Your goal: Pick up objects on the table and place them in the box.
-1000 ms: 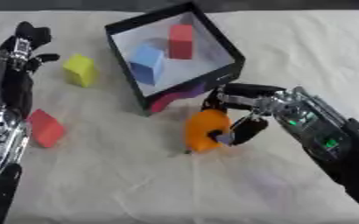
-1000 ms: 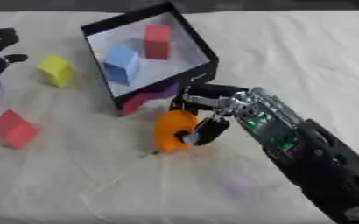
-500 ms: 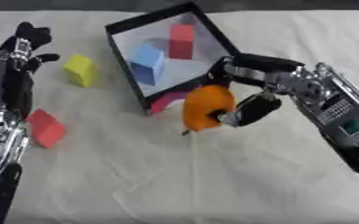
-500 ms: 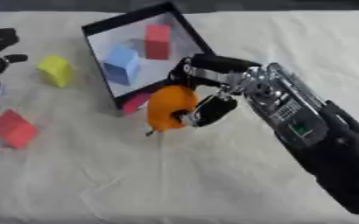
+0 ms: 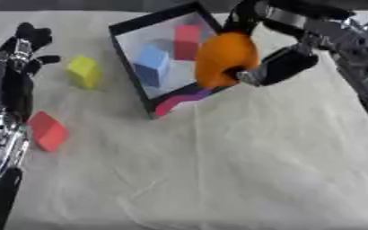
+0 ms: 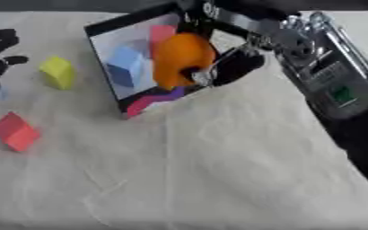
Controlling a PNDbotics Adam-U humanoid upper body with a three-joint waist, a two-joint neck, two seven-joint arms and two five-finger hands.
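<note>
Left eye view: the right hand (image 5: 278,67) comes in from the upper right, fingers and thumb curled round an orange object (image 5: 225,58), rounded, held in the air over the near right edge of the box (image 5: 132,72); the box is black-walled with a pale floor and sits tilted on the cloth; inside it lie a blue block (image 5: 152,65) and a red block (image 5: 187,41), close to the walls; a magenta patch shows at the box's near corner, what it is cannot be told; on the cloth left of the box sit a yellow block (image 5: 83,71) and, nearer, a red cube (image 5: 47,130); the left hand (image 5: 26,42) rests idle at the left edge, fingers relaxed and up, holding nothing. Right eye view: same grasp, the orange object (image 6: 183,58) in front of the box opening, the thumb (image 6: 234,67) pressed on its near side; the forearm fills the right. Step in hand, by judgement: carrying the orange object to the box, placing not yet done; next move calls for shifting it farther over the opening, clear of the two blocks inside, lowering, then spreading the fingers; yellow block and red cube remain to be picked.
</note>
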